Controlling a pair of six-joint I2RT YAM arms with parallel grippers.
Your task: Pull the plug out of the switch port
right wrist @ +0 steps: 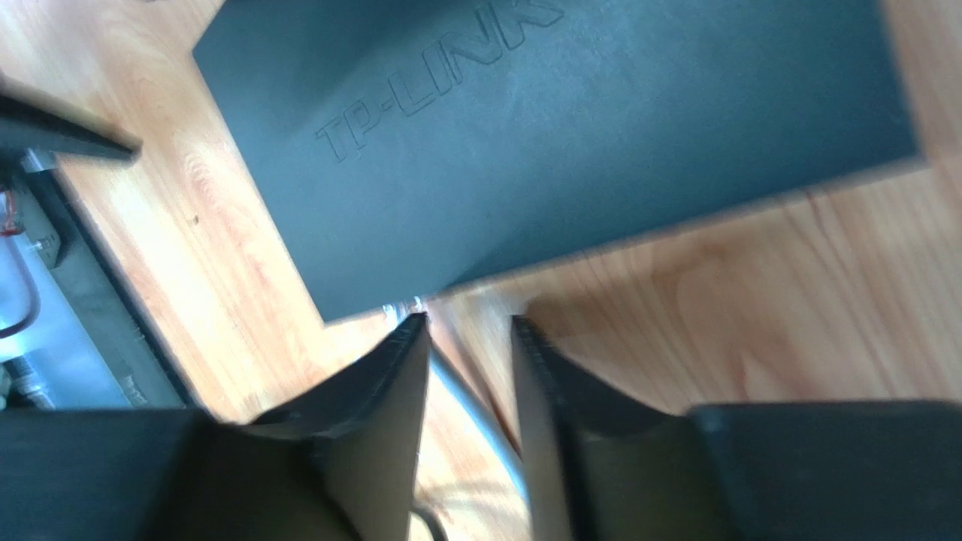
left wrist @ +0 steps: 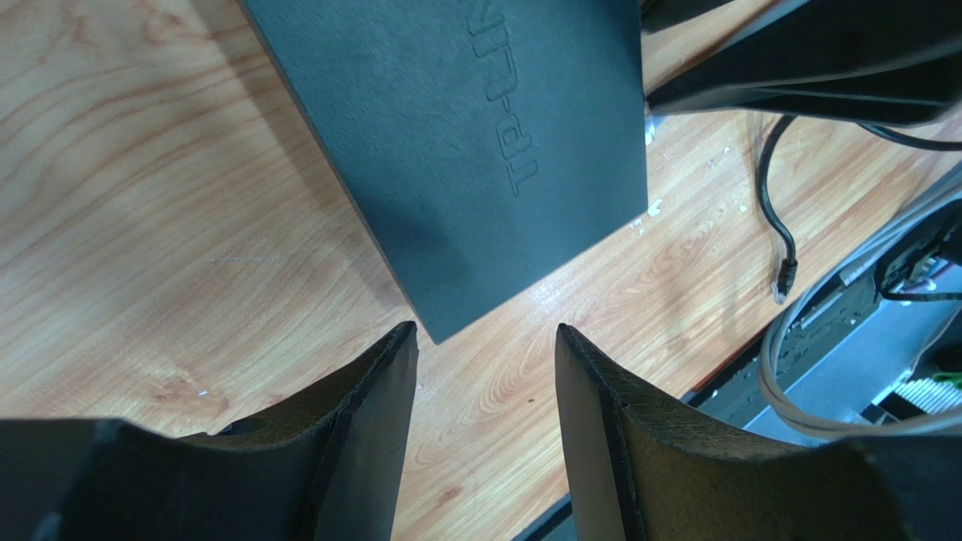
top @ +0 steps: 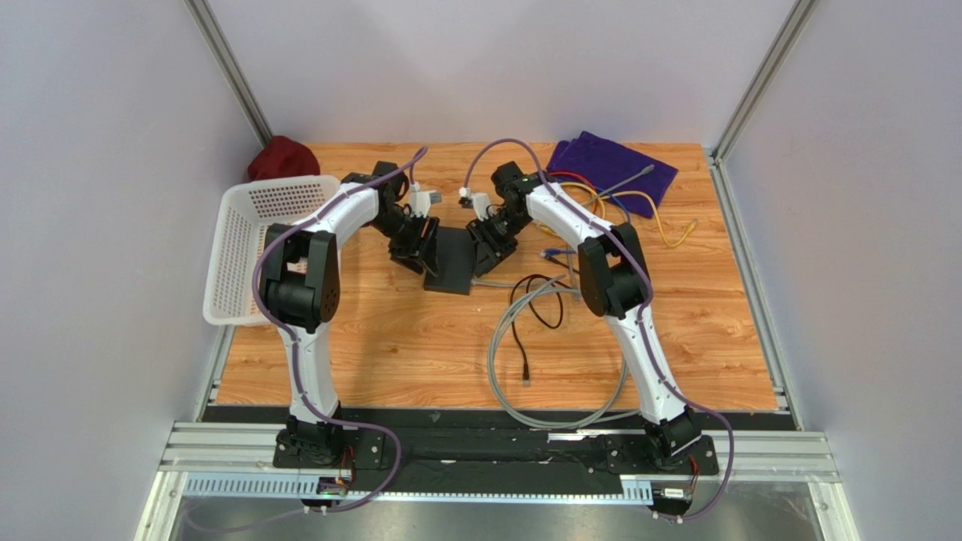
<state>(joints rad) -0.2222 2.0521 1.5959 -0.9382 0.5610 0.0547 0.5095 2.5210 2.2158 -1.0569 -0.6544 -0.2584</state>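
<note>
Flat matte-black switch [top: 449,262] lies on the wooden table [top: 395,361], grey cable [right wrist: 474,411] at its edge.

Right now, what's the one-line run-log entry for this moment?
left gripper: open, at switch corner | right gripper: open, astride grey cable at switch edge | held: nothing

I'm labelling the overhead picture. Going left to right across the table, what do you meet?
White mesh basket → left hand → black switch → right hand → purple cloth.
</note>
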